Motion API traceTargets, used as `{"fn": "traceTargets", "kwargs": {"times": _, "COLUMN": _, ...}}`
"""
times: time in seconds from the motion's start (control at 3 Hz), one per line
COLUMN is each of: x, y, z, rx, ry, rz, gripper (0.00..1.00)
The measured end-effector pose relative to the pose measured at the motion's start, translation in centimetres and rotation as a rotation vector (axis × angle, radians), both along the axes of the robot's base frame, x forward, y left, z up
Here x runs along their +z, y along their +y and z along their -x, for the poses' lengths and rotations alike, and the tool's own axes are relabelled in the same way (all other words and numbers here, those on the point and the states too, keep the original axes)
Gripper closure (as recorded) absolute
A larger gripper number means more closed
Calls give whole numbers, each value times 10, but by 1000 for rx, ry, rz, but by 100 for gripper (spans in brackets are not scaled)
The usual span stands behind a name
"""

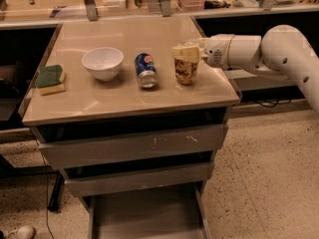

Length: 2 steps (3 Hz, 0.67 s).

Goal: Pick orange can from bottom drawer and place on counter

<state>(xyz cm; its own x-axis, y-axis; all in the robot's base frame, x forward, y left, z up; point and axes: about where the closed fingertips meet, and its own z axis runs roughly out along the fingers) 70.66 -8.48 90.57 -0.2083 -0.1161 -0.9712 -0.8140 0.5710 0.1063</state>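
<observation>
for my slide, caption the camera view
gripper at small orange-brown can standing on glossy beige counter; deep grey bottom drawer open below

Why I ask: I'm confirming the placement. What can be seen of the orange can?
The orange can is a small orange-brown drink can with pale markings on its side, metal by its look. It stands upright on the counter near the right edge, and its base appears to rest on the glossy top. The gripper reaches in from the right and covers its upper part, hiding the lid. A blue can sits apart on its left in the view, not touching it.
</observation>
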Motion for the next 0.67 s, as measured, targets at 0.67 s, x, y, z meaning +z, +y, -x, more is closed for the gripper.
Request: {"fn": "traceTargets", "kwargs": {"times": 0.67, "x": -3, "y": -2, "z": -1, "rx": -3, "ry": 3, "rz": -2, "gripper": 82}}
